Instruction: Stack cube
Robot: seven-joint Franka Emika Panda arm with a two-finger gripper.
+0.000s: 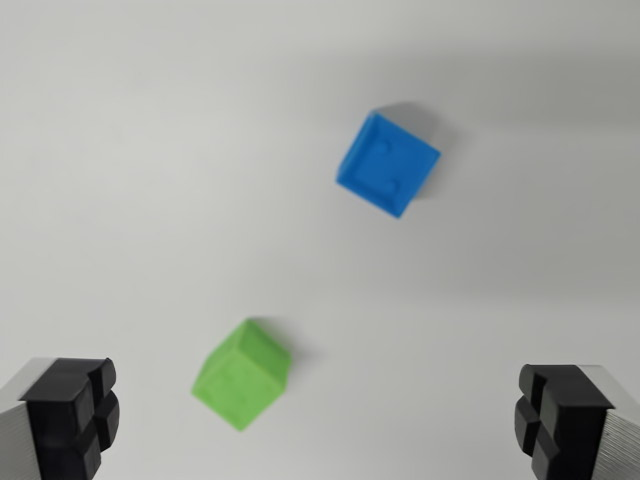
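two cubes lie on a plain white surface [130, 180], one blue and one green, and nothing else rests there apart from their soft shadows. taking the green cube [242, 374] as the landmark: it sits low in the wrist view, a little toward the wrist view's left of centre, turned so that one corner points down toward the camera's lower edge and its edges run diagonally across the frame. being a cube, it shows no long axis; its top face carries a faint raised or recessed pattern, too blurred to make out. the blue cube [388, 164] lies well apart from the green cube, up and toward the wrist view's right of it, also rotated so its edges run on a slant, with a similar faint marking on its top face. the two cubes do not touch and neither sits on the other.

the gripper [320, 425] is spread wide and holds nothing: one black-padded finger [70, 415] shows below and to the wrist view's left of the green cube, the other at the bottom right corner, both clear of the cube.

the surface is unevenly lit and featureless; no walls or room details show, and the cubes are slightly out of focus.
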